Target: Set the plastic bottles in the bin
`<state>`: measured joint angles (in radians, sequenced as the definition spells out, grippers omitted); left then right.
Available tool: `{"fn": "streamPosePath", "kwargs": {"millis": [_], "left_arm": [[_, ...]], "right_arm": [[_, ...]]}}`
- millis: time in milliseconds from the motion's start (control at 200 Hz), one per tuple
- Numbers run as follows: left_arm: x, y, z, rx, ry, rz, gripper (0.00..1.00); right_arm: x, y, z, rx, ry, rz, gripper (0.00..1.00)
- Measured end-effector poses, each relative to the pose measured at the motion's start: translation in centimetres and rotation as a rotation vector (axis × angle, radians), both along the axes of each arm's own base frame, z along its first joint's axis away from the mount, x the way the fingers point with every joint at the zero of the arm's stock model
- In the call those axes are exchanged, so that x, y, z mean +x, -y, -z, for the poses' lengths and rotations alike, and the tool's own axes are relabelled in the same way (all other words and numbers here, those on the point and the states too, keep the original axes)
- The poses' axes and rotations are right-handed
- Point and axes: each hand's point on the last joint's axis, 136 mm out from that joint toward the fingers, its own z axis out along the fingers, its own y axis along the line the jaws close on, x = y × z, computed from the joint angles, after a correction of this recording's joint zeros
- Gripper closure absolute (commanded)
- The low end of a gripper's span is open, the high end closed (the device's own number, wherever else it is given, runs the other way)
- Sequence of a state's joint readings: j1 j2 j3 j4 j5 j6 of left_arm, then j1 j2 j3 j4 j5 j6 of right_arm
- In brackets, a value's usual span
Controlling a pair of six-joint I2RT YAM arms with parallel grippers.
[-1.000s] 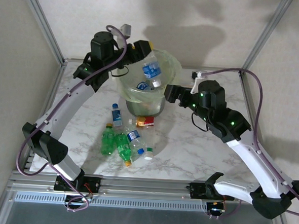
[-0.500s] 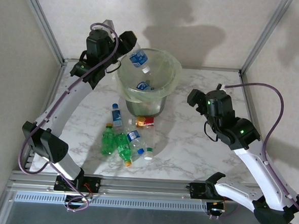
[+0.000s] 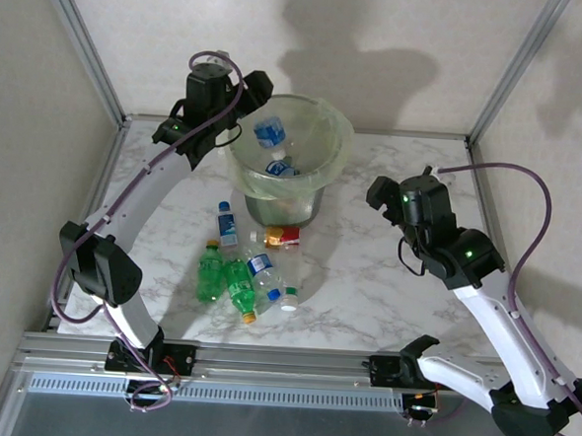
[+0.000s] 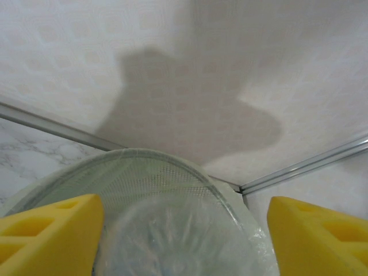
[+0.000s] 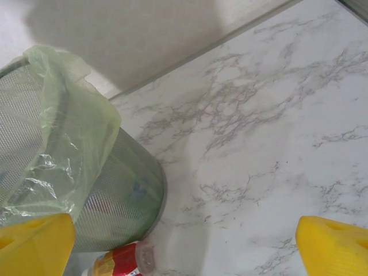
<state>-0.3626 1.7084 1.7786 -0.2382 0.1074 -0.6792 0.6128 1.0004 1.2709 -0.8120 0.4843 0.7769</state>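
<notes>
Top external view showed the bin [image 3: 281, 212] on the far middle of the bench [image 3: 366, 282], with a pale green liner [image 3: 340, 142] folded over its rim. Two blue-labelled bottles [image 3: 269, 133] were inside the bin, one high near the far left wall and the other lower, more to the middle.

The left hand [image 3: 255, 85] was over the far left rim of the bin. In the left wrist view its yellow fingers [image 4: 52, 230] stood wide apart. Nothing was gripped between them, and the rim of the bin curved below.

Six more bottles lay on the bench in front of the bin. A small bottle [image 3: 227, 222] with a blue cap was toward the left. The red-labelled bottle [image 3: 282, 238] lay just beside the base of the bin. Nearer to the arms lay two green bottles [image 3: 210, 272] and two clear bottles [image 3: 260, 266], close together in one group.

The right hand [image 3: 377, 192] was to the right of the bin, apart from it and above bare bench. In the right wrist view its fingers [image 5: 34, 241] were also wide apart and held nothing. That view also had the mesh wall of the bin at the left, with the red-labelled bottle at its foot.
</notes>
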Motion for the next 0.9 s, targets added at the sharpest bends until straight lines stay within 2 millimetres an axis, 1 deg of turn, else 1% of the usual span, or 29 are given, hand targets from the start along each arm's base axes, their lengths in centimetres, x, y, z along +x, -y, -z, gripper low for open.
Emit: {"fn": "streamPosePath", "kwargs": {"millis": [115, 310, 370, 441, 501, 581, 681, 766, 836, 901], "left_arm": [[0.0, 0.0, 0.0, 0.002, 0.001, 0.000, 0.19], [-0.2, -0.2, 0.0, 0.003, 0.001, -0.004, 0.17], [-0.5, -0.3, -0.3, 0.002, 0.006, -0.005, 0.17], [-1.1, -0.8, -1.3, 0.002, 0.025, -0.017, 0.16], [-2.0, -1.3, -2.4, -0.002, 0.042, -0.029, 0.16], [-3.7, -2.3, -4.3, -0.010, 0.079, -0.049, 0.15], [-6.3, -4.0, -6.7, -0.004, 0.127, -0.084, 0.13], [-8.9, -6.0, -8.7, 0.002, 0.166, -0.137, 0.11], [-11.0, -7.8, -9.6, 0.010, 0.183, -0.188, 0.11], [-12.8, -9.6, -9.7, 0.020, 0.184, -0.246, 0.11]], "right_arm": [[0.3, -0.6, 0.5, -0.002, -0.018, -0.023, 0.01], [0.2, -1.6, 0.3, 0.011, -0.016, -0.076, 0.01], [0.3, -1.9, 0.2, 0.019, -0.013, -0.094, 0.01], [0.3, -2.3, 0.0, 0.023, -0.006, -0.112, 0.01], [0.4, -2.6, -0.2, 0.029, 0.000, -0.128, 0.01], [0.4, -2.9, -0.5, 0.037, 0.010, -0.147, 0.01], [0.6, -3.5, -0.9, 0.048, 0.028, -0.173, 0.01], [0.7, -4.0, -1.5, 0.064, 0.051, -0.195, 0.01], [0.8, -4.4, -1.8, 0.068, 0.065, -0.215, 0.01], [0.9, -4.6, -2.0, 0.067, 0.075, -0.229, 0.01]]}}
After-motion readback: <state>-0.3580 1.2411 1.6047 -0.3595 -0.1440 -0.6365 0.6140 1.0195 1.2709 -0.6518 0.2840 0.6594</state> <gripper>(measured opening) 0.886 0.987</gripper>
